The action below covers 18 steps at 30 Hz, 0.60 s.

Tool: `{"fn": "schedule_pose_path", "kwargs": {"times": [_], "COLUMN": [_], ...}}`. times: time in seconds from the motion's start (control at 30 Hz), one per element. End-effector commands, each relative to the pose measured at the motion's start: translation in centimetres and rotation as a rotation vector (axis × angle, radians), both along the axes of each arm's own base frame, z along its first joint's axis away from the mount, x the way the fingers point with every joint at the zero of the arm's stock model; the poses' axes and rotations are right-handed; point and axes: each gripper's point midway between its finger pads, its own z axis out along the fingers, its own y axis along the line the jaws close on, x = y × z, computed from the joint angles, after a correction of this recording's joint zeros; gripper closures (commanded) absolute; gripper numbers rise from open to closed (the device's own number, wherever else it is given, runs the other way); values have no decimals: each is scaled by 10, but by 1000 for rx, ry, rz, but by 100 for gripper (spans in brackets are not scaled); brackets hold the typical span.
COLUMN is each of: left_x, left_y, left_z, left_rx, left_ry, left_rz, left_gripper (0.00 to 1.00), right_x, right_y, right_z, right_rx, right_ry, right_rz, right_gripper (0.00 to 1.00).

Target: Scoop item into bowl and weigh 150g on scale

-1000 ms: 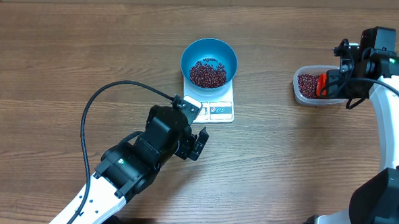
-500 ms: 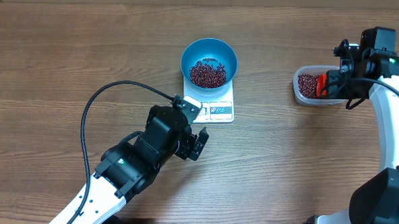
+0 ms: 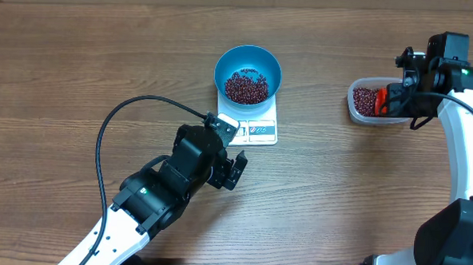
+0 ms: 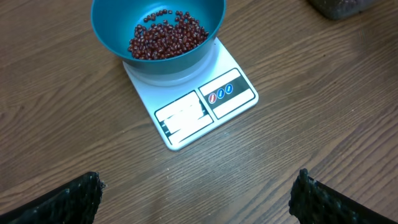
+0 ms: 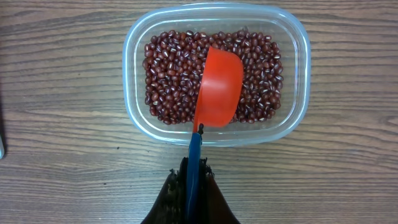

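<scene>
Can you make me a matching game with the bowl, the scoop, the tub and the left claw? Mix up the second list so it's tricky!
Things:
1. bowl
2. scoop
3. tub
4. left claw

Matches:
A. open wide, holding nothing
B. clear, on the table, with beans inside
C. blue, sitting on the scale
D. orange, with its handle pinched by the right claw

Right pairs: 1-C, 2-D, 3-B, 4-A

left arm (image 3: 150,194): black joint housings, white lower link | cable (image 3: 100,142): black loop | right arm (image 3: 469,151): white link, black wrist (small green light) | left fingers (image 4: 62,202): black, textured
</scene>
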Motion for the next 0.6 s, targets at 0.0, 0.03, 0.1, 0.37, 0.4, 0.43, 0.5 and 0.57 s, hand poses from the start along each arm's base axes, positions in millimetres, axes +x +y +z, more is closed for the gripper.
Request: {"fn": "schedule_pose_path", "kwargs": {"times": [0.0,0.03,0.1,0.37,0.4,0.43,0.5,0.57], "left_x": [0,0,0,0,0,0,0,0], "left_y": [-1,-1,-1,-1,-1,-1,-1,-1], "left_z": [-3,-3,-3,-3,-3,-3,-3,-3], "left_rx": [8,8,8,8,9,8,8,8], "left_ry": [6,6,6,6,6,6,6,6], "left_rz": [-15,-15,-15,-15,-15,-15,-15,-15], "left_gripper": [0,1,0,0,0,1,1,0], "right_x": [0,0,-1,-1,-1,-1,-2,-2], "right_y": [1,1,1,2,2,2,2,2], "right_z": [-3,-3,-4,-4,-4,-4,-4,-4], "right_rx": [2,2,3,3,3,3,3,3], "right_ry": [8,9,11,12,13,13,15,15], "right_rz": [3,3,3,3,3,3,3,3], "right_gripper": [96,96,96,96,96,96,96,96]}}
